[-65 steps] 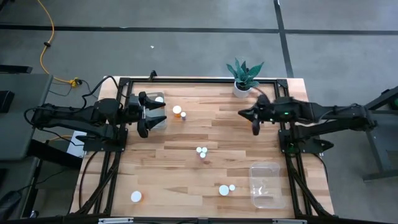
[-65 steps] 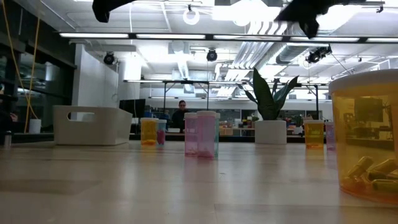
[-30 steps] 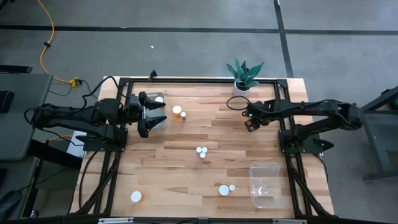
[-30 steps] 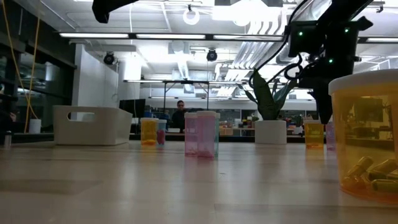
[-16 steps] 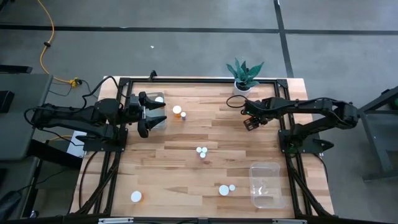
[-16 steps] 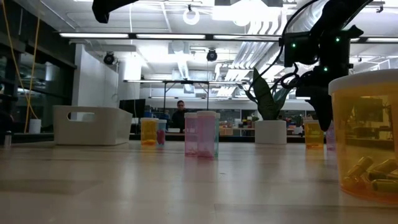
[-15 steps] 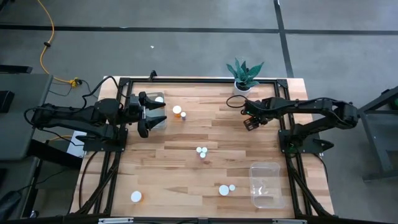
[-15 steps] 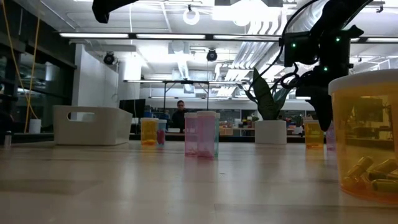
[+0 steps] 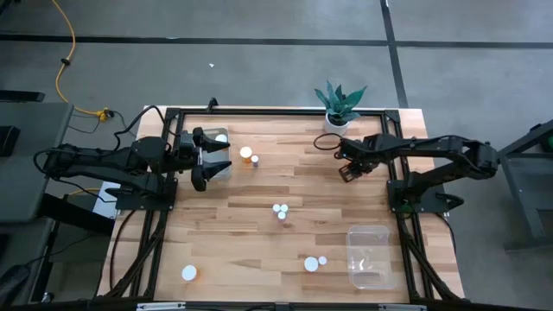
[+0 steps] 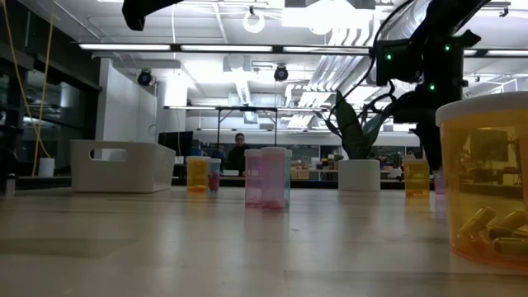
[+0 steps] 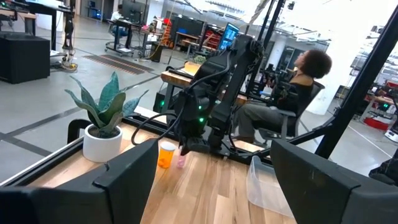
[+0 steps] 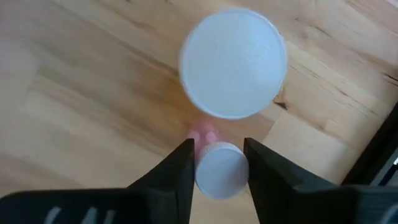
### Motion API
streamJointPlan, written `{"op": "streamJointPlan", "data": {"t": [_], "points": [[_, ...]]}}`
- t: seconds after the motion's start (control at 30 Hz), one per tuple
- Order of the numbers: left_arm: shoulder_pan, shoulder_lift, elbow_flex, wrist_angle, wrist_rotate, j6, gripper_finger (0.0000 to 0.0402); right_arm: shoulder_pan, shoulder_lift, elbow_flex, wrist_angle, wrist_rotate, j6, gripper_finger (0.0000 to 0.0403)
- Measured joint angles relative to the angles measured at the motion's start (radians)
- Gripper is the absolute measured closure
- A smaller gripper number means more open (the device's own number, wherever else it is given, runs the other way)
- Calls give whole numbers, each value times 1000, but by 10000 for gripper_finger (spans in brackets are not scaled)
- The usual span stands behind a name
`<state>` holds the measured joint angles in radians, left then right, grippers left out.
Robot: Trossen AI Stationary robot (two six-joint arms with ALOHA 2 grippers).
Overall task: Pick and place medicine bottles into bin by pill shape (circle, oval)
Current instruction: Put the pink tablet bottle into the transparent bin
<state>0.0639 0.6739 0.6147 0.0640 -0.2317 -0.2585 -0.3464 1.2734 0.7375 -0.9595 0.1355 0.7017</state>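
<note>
Change: right hand [image 12: 219, 163] has come down, narrowing around small pink bottle [image 12: 221, 169] beside orange bottle [image 12: 233, 62] | left hand [image 9: 210, 161] wide, idle | grasp imminent

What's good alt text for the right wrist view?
Looking straight down, the right gripper has its two dark fingers on either side of a small white-capped pink bottle standing on the wooden table. A larger white-capped bottle stands just beyond it, its cap filling much of the frame.
</note>
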Motion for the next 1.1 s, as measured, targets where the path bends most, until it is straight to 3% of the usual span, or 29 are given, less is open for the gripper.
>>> {"op": "streamJointPlan", "data": {"t": [0.2, 0.37, 0.6, 0.8, 0.97, 1.1], "points": [[0, 0, 0, 0, 0, 0, 103, 48, -61, 102, -63, -50, -71, 304], [0, 0, 0, 0, 7, -20, 103, 140, -123, 225, -15, -101, -149, 305], [0, 0, 0, 0, 19, -79, 103, 243, -134, 389, 129, -67, -272, 306], [0, 0, 0, 0, 19, -79, 103, 256, -133, 422, 161, -41, -292, 306], [0, 0, 0, 0, 19, -78, 103, 303, -133, 422, 226, -237, -252, 306], [0, 0, 0, 0, 15, -52, 103, 444, -133, 422, 242, -334, -141, 306]]}}
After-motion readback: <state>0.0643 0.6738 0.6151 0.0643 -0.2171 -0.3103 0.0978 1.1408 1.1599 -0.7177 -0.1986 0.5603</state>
